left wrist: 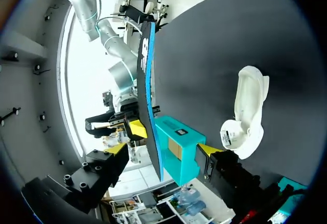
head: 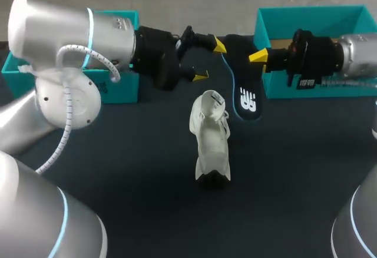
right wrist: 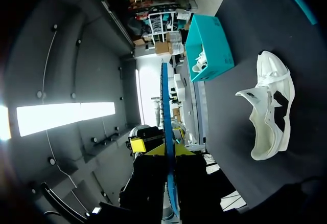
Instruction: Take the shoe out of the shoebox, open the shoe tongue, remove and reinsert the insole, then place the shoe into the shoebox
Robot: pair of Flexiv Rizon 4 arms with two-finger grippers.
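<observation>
The white shoe point(head: 210, 137) stands on the dark table, toe toward the back, its tongue pulled up; it also shows in the wrist views point(left wrist: 248, 111) point(right wrist: 271, 111). Behind it the black insole point(head: 246, 96) hangs in the air, with my right gripper point(head: 258, 55) shut on its upper end. From that wrist the insole point(right wrist: 165, 111) shows edge-on, running out from between the fingers of the right gripper point(right wrist: 166, 151). My left gripper point(head: 210, 61) is open and straddles the same end of the insole point(left wrist: 148, 81), one yellow tip on either side point(left wrist: 163, 149).
A teal shoebox point(head: 318, 84) sits at the back right under my right arm. A second teal box point(head: 121, 87) sits at the back left, with something white inside point(right wrist: 200, 63). Bare dark table lies around and in front of the shoe.
</observation>
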